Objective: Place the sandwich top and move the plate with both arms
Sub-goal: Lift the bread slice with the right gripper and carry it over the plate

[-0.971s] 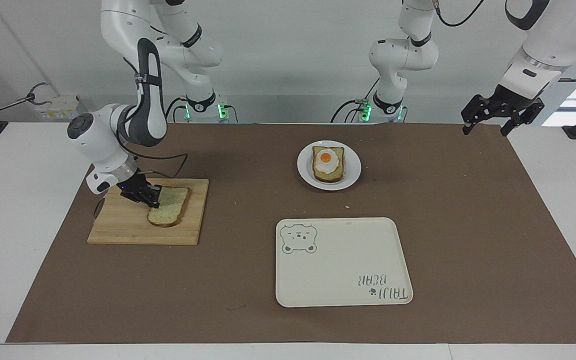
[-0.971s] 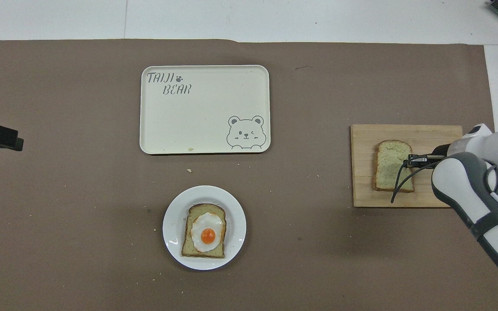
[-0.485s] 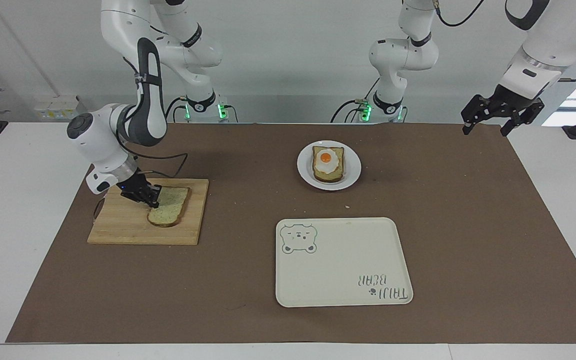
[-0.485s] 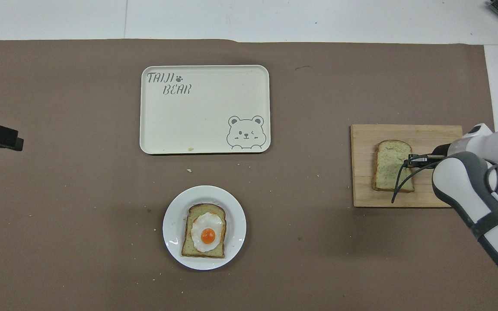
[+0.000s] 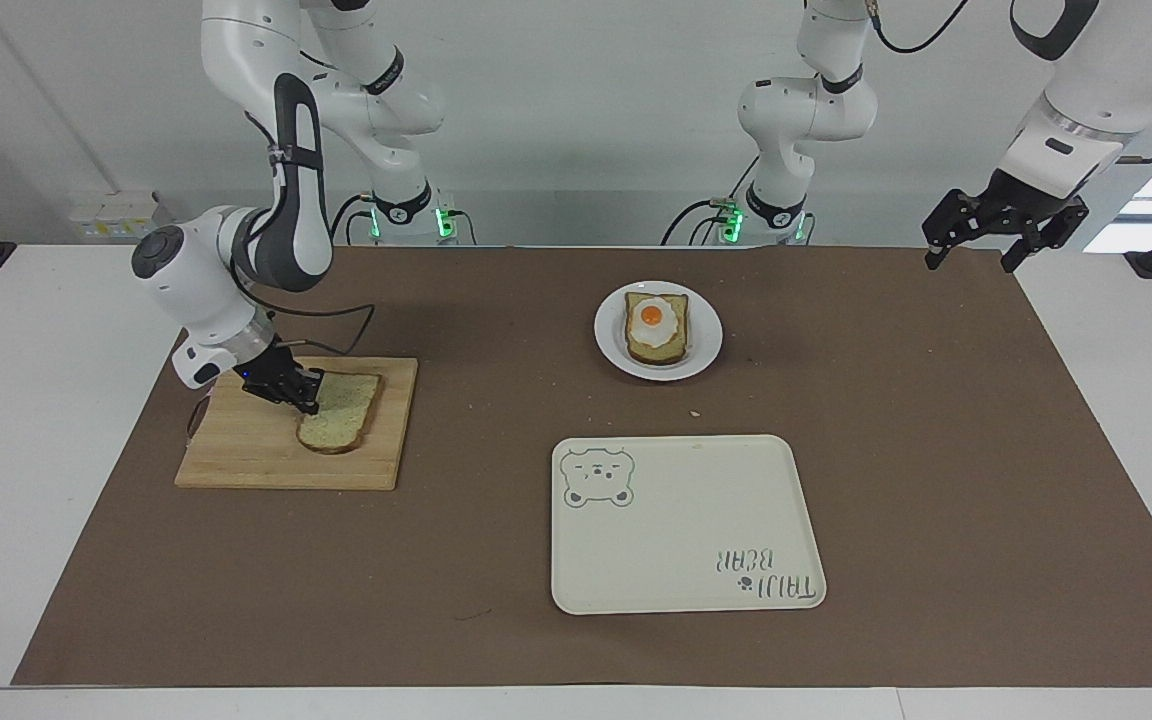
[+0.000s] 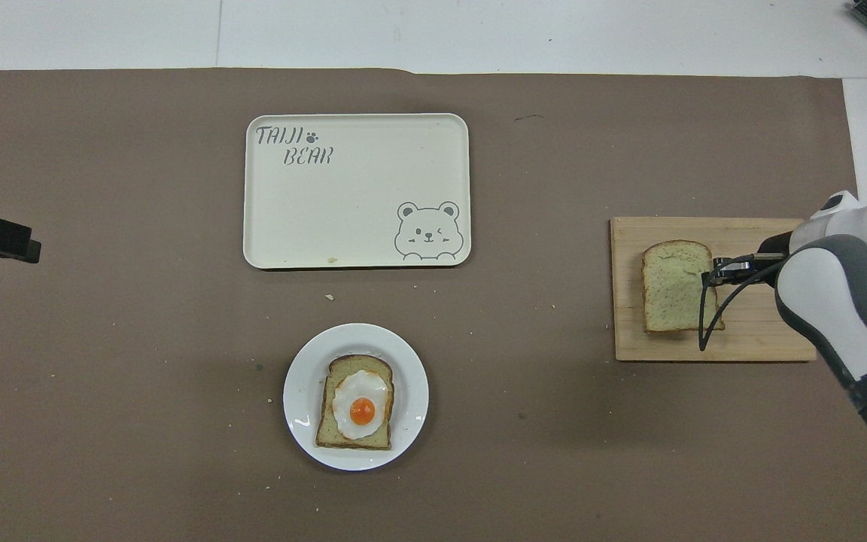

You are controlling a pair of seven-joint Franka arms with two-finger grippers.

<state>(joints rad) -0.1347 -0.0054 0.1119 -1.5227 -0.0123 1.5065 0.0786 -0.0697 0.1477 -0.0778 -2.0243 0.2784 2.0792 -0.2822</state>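
Cream tray, egg-topped slice on plate (unobstructed); right gripper pinching sandwich top over cutting board; left gripper splayed open, waiting.

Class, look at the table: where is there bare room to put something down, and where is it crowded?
Bare: the whole tray, the brown mat between plate and wooden board, and the mat toward the left arm's end. Crowded: the board, where the right claw meets the plain bread slice, and the plate, filled by egg toast.
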